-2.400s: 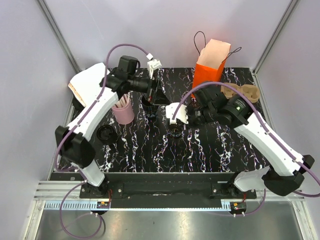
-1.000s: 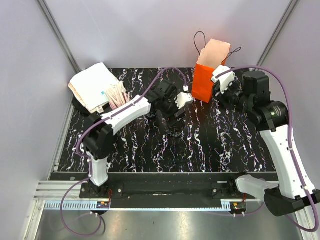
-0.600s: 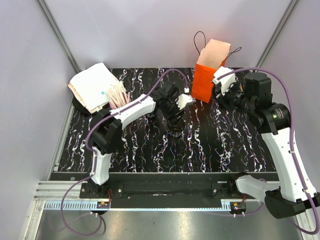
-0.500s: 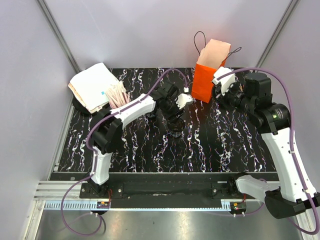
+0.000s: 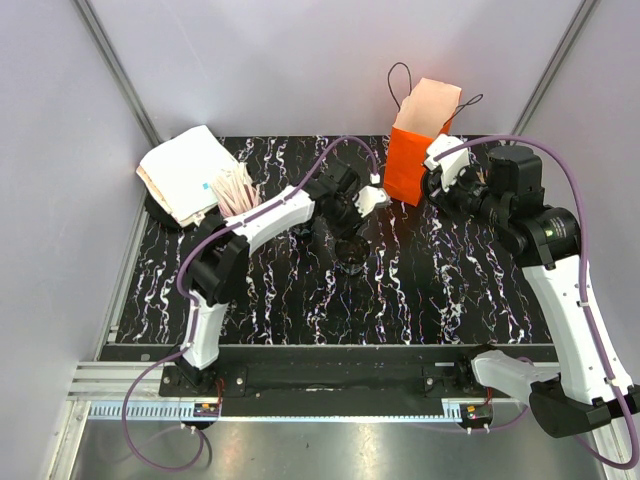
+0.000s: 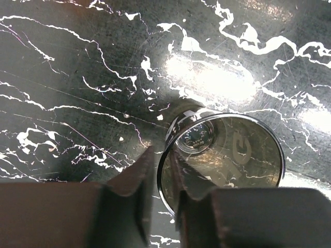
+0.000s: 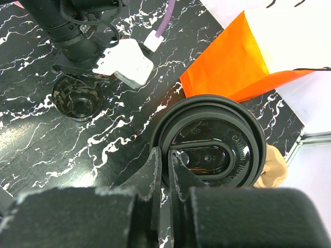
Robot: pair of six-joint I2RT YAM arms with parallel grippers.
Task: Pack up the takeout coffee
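The takeout coffee's dark round lid (image 7: 217, 150) fills the right wrist view, and my right gripper (image 7: 169, 157) is shut on its rim. There is no cup under it. In the top view that gripper (image 5: 432, 186) hangs just right of the orange bag (image 5: 418, 140). A lidless black cup (image 5: 350, 256) stands mid-table, also seen as the lidless cup (image 6: 232, 150) and the lidless cup (image 7: 77, 99). My left gripper (image 6: 163, 155) straddles its near rim, one finger outside and one inside. The jaws are narrow, with a thin gap still showing on each side of the rim.
The orange bag (image 7: 232, 67) stands open at the back right. A pink cup of wooden sticks (image 5: 233, 196) and a stack of white napkins (image 5: 185, 172) sit at the back left. A tan cardboard carrier (image 7: 272, 173) peeks out beside the lid.
The left gripper's jaws have narrowed around the lidless cup's rim. The right arm, which had carried the loose lid from mid-table to the bag, has held still over the last half second.
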